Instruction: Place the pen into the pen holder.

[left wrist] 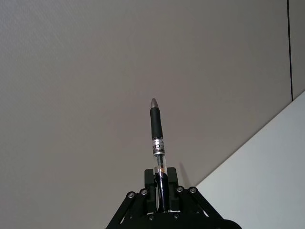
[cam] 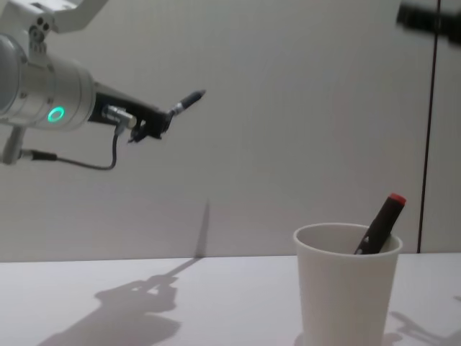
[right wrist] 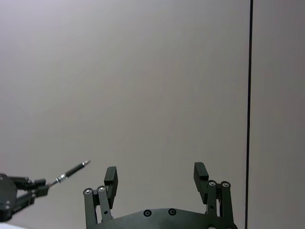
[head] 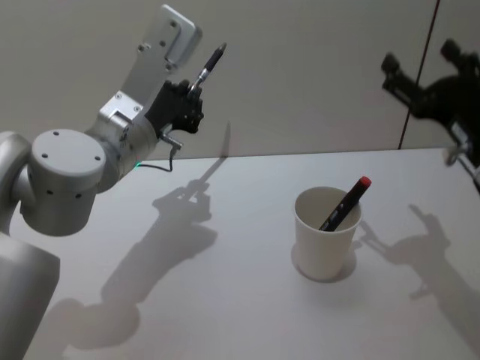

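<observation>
Left gripper [head: 193, 90] is clamped on the pen [head: 210, 66], holding it by its lower barrel so that most of its length sticks out past the fingers. The pen's dark grip section and metal tip point up and away from the robot, tilted toward the right. It is high above the table [head: 225, 300], in front of the wall [head: 300, 75], on the left side of the head view. In the left wrist view the barrel runs straight out from between the closed jaws.

The cup [head: 324, 240] stands upright on the table, right of centre, well apart from the pen and far below it. A black marker [head: 346, 202] with a red cap leans inside it, cap up, resting against the rim on the far right side and poking out above it.

The arm and pen cast a shadow on the table to the left of the cup.

Right gripper [right wrist: 155, 174] hangs raised at the right edge of the head view, above and beyond the cup, its fingers [right wrist: 110, 176] spread wide with nothing between them.
</observation>
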Action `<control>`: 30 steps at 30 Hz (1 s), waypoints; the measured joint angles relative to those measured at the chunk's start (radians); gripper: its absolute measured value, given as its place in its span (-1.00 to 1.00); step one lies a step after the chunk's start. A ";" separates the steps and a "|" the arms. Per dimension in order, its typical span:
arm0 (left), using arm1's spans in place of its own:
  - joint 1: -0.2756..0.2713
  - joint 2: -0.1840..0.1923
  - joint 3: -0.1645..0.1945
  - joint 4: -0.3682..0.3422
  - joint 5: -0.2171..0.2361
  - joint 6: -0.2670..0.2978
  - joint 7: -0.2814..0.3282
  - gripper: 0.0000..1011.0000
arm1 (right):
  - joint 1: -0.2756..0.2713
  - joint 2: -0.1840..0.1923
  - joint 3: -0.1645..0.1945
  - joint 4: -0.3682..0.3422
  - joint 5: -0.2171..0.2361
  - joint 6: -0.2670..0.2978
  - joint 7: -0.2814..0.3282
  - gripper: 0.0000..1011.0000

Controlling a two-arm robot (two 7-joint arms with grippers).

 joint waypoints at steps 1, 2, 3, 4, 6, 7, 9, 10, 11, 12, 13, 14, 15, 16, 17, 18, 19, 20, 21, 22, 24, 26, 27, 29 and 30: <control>-0.008 -0.003 -0.002 0.010 0.000 -0.015 -0.005 -0.69 | 0.016 -0.003 0.005 -0.008 0.016 0.017 0.000 0.98; -0.017 -0.006 -0.003 0.020 -0.001 -0.030 -0.010 -0.69 | 0.023 -0.005 0.007 -0.012 0.023 0.023 0.000 0.98; -0.017 -0.006 -0.003 0.020 -0.001 -0.030 -0.010 -0.69 | 0.038 -0.009 0.011 -0.018 0.042 0.043 -0.001 0.98; -0.024 -0.009 -0.004 0.030 -0.003 -0.045 -0.015 -0.70 | 0.047 -0.012 0.014 -0.021 0.051 0.051 -0.001 0.98; -0.029 -0.012 -0.005 0.039 -0.007 -0.062 -0.021 -0.69 | 0.058 -0.016 0.017 -0.024 0.070 0.070 -0.003 0.98; -0.036 -0.016 -0.005 0.049 -0.011 -0.077 -0.024 -0.70 | 0.073 -0.022 0.020 -0.027 0.088 0.087 -0.006 0.98; -0.040 -0.019 -0.006 0.058 -0.016 -0.092 -0.028 -0.69 | 0.090 -0.031 0.023 -0.029 0.119 0.117 -0.012 0.98; -0.045 -0.022 -0.006 0.067 -0.021 -0.106 -0.031 -0.69 | 0.096 -0.034 0.024 -0.029 0.129 0.125 -0.015 0.98; -0.048 -0.025 -0.007 0.074 -0.027 -0.118 -0.033 -0.69 | 0.109 -0.042 0.026 -0.029 0.149 0.144 -0.020 0.98; -0.050 -0.026 -0.007 0.078 -0.030 -0.124 -0.034 -0.70 | 0.109 -0.042 0.026 -0.029 0.149 0.144 -0.020 0.98; -0.051 -0.027 -0.007 0.081 -0.034 -0.132 -0.034 -0.69 | 0.120 -0.049 0.028 -0.029 0.169 0.161 -0.026 0.98; -0.052 -0.029 -0.007 0.085 -0.037 -0.139 -0.035 -0.69 | 0.125 -0.053 0.028 -0.029 0.183 0.173 -0.030 0.98; -0.052 -0.029 -0.007 0.086 -0.039 -0.146 -0.034 -0.70 | 0.130 -0.057 0.029 -0.028 0.193 0.182 -0.033 0.98; -0.053 -0.031 -0.008 0.093 -0.045 -0.161 -0.035 -0.70 | 0.142 -0.066 0.030 -0.024 0.215 0.199 -0.039 0.98; -0.053 -0.032 -0.008 0.095 -0.049 -0.170 -0.033 -0.70 | 0.147 -0.070 0.030 -0.022 0.230 0.211 -0.044 0.98; -0.053 -0.033 -0.008 0.097 -0.051 -0.175 -0.031 -0.70 | 0.151 -0.073 0.031 -0.020 0.241 0.220 -0.048 0.98; -0.053 -0.034 -0.009 0.100 -0.054 -0.187 -0.027 -0.69 | 0.161 -0.082 0.031 -0.016 0.264 0.237 -0.056 0.98; -0.052 -0.035 -0.009 0.103 -0.060 -0.205 -0.019 -0.70 | 0.167 -0.087 0.032 -0.013 0.275 0.245 -0.061 0.98; -0.051 -0.036 -0.009 0.105 -0.065 -0.217 -0.013 -0.69 | 0.172 -0.091 0.032 -0.010 0.287 0.254 -0.065 0.98; -0.049 -0.037 -0.009 0.106 -0.068 -0.227 -0.009 -0.70 | 0.177 -0.096 0.033 -0.008 0.303 0.265 -0.072 0.98; -0.043 -0.039 -0.010 0.112 -0.079 -0.258 0.010 -0.70 | 0.191 -0.108 0.034 0.001 0.339 0.290 -0.086 0.98; -0.038 -0.041 -0.011 0.117 -0.093 -0.295 0.030 -0.70 | 0.204 -0.122 0.035 0.010 0.380 0.315 -0.103 0.98; -0.038 -0.041 -0.011 0.117 -0.093 -0.295 0.030 -0.70 | 0.204 -0.122 0.035 0.010 0.380 0.315 -0.103 0.98; -0.030 -0.044 -0.012 0.126 -0.110 -0.344 0.050 -0.69 | 0.216 -0.133 0.037 0.017 0.424 0.341 -0.125 0.98; -0.029 -0.045 -0.012 0.128 -0.114 -0.361 0.055 -0.69 | 0.218 -0.136 0.038 0.018 0.433 0.346 -0.130 0.98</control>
